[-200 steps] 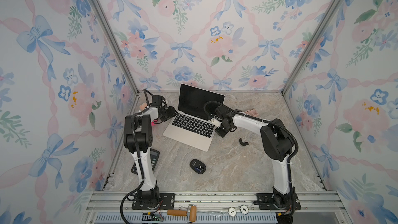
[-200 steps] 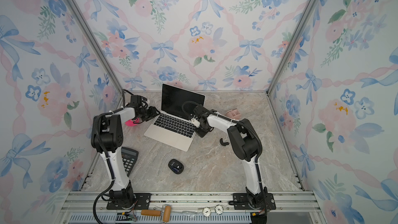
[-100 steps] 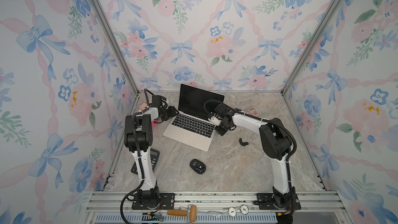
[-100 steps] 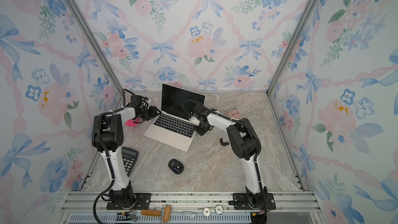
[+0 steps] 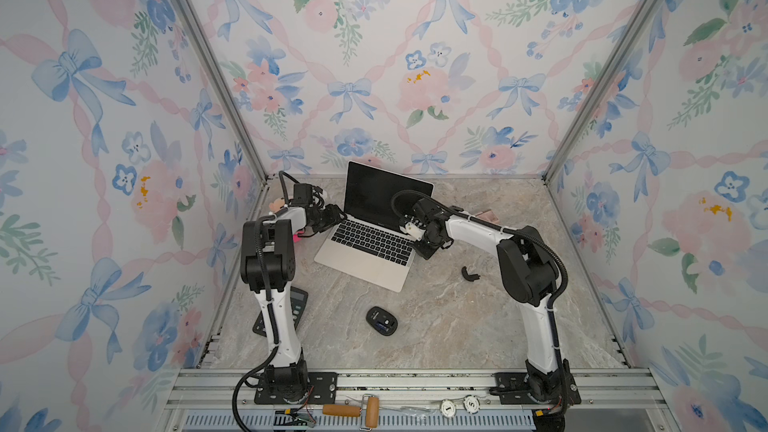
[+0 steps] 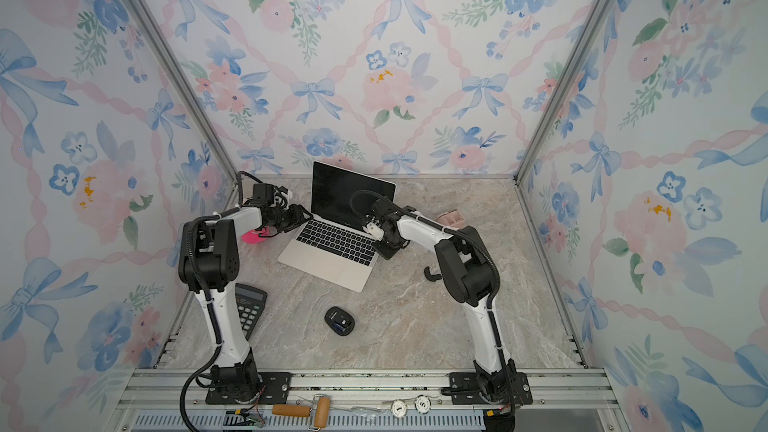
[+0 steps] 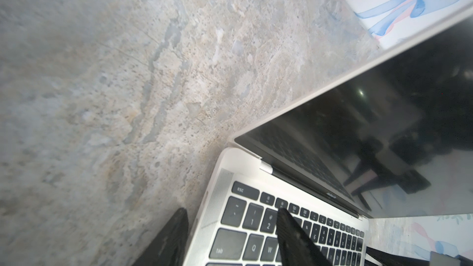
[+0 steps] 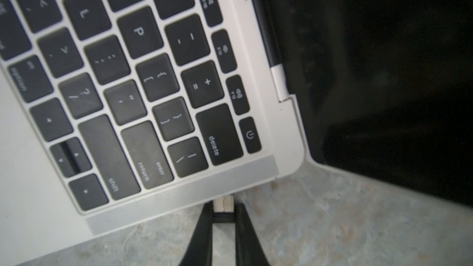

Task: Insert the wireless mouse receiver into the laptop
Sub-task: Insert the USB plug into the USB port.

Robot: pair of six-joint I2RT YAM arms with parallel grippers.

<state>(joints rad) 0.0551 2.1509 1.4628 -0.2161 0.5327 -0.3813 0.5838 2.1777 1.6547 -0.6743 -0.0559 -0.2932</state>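
The laptop (image 5: 365,261) (image 6: 332,270) lies open on the marble table, its screen dark. In the right wrist view my right gripper (image 8: 224,205) is shut on the wireless mouse receiver (image 8: 223,218). The receiver's pale metal end touches the laptop (image 8: 179,193) at its side edge, below the delete key. In both top views the right gripper (image 5: 424,249) (image 6: 384,251) sits low at the laptop's right side. My left gripper (image 7: 231,211) (image 5: 338,218) stands open astride the laptop's (image 7: 243,159) left rear corner. One of its fingers (image 7: 289,229) is over the number keys and the other is beside the edge.
A black mouse (image 5: 381,320) lies in front of the laptop and its curved cover piece (image 5: 469,274) lies to the right. A calculator (image 5: 297,305) sits behind the left arm. A pink thing (image 6: 251,236) rests by the left wall. A small brown item (image 5: 486,216) lies at the back right.
The right arm has shifted very slightly at the laptop's right edge, still shut on the receiver. The left arm has stayed put.
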